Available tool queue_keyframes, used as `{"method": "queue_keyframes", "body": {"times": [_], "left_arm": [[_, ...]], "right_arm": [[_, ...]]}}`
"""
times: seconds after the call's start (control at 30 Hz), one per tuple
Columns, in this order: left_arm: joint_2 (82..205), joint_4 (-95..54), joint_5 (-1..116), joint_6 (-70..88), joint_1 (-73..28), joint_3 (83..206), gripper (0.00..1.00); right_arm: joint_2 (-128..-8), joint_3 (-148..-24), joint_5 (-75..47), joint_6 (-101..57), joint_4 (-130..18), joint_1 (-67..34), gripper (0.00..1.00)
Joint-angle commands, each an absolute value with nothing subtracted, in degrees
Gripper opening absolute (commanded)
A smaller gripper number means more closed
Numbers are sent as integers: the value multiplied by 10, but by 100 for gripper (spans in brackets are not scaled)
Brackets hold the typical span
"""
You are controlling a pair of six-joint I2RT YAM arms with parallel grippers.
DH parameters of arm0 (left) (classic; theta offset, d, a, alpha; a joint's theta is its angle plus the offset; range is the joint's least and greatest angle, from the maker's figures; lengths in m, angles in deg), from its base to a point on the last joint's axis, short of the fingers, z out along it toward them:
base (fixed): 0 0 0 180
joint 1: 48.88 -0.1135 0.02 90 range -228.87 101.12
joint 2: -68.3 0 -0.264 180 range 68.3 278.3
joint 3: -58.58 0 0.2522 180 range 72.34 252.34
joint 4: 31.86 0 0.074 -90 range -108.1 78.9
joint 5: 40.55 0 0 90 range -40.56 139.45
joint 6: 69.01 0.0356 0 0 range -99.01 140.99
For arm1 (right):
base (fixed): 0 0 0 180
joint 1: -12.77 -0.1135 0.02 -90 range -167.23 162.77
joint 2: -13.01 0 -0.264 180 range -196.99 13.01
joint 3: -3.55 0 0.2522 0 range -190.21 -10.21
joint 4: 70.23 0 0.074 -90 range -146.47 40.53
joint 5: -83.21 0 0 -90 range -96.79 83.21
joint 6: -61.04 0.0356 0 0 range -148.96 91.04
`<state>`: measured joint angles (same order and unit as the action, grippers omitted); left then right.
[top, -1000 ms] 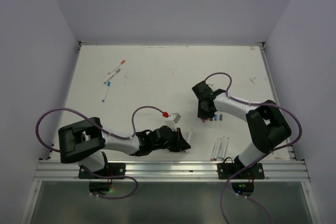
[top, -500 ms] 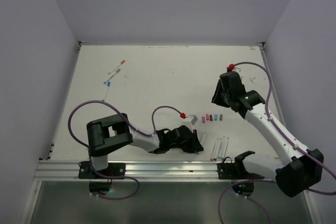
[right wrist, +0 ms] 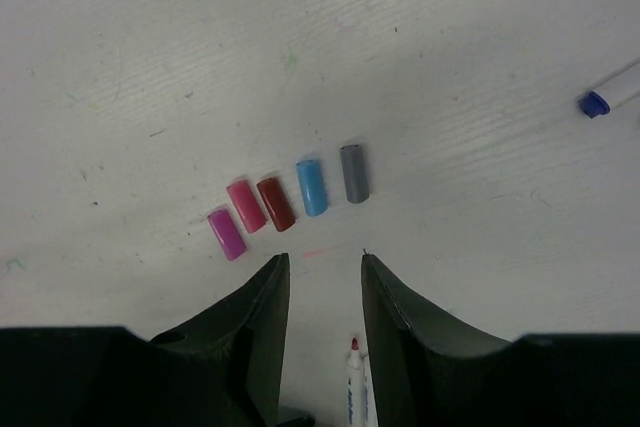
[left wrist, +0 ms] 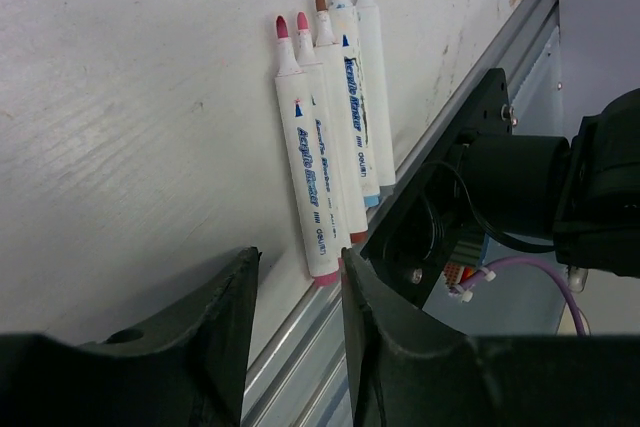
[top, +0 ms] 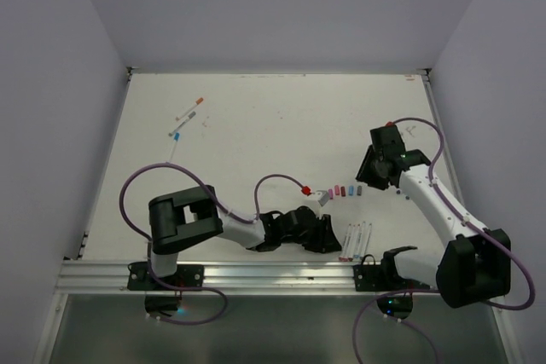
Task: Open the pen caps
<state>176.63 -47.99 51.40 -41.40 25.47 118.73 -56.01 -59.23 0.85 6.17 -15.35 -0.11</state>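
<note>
Several loose pen caps lie in a row [right wrist: 276, 203], purple, pink, dark red, blue [right wrist: 312, 186] and grey [right wrist: 354, 173]; they also show in the top view [top: 343, 191]. My right gripper [right wrist: 323, 262] hangs open and empty just near of them [top: 373, 175]. Several uncapped white pens [left wrist: 330, 117] lie side by side at the table's near edge [top: 358, 240]. My left gripper [left wrist: 297, 259] is open and empty, low over the table at their back ends [top: 322, 234].
A few capped pens [top: 188, 113] lie at the far left. One pen's blue end [right wrist: 594, 103] shows at the right of the caps. The metal rail [top: 281, 274] and the right arm's base [left wrist: 520, 187] lie close to the uncapped pens.
My right gripper left the row of caps, swung up and right, then came partway back down beside it. My left gripper slid right along the near edge to the uncapped pens.
</note>
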Motion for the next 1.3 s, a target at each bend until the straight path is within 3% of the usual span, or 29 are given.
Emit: {"method": "queue_keyframes", "body": {"times": [0.0, 0.17, 0.47, 0.77, 1.27], "left_arm": [[1774, -474, 516, -405, 258, 1182, 42], [1749, -475, 505, -400, 257, 1164, 43], [1640, -389, 437, -350, 257, 1139, 45], [1567, -336, 401, -324, 257, 1125, 47], [1599, -329, 423, -311, 257, 1158, 48]], "right_arm": [[-550, -587, 12, 61, -163, 13, 39], [-555, -607, 43, 35, -138, 64, 39], [-617, -615, 67, 33, -140, 272, 36], [-663, -618, 74, 45, -203, 341, 34], [-737, -644, 43, 27, -255, 412, 31]]}}
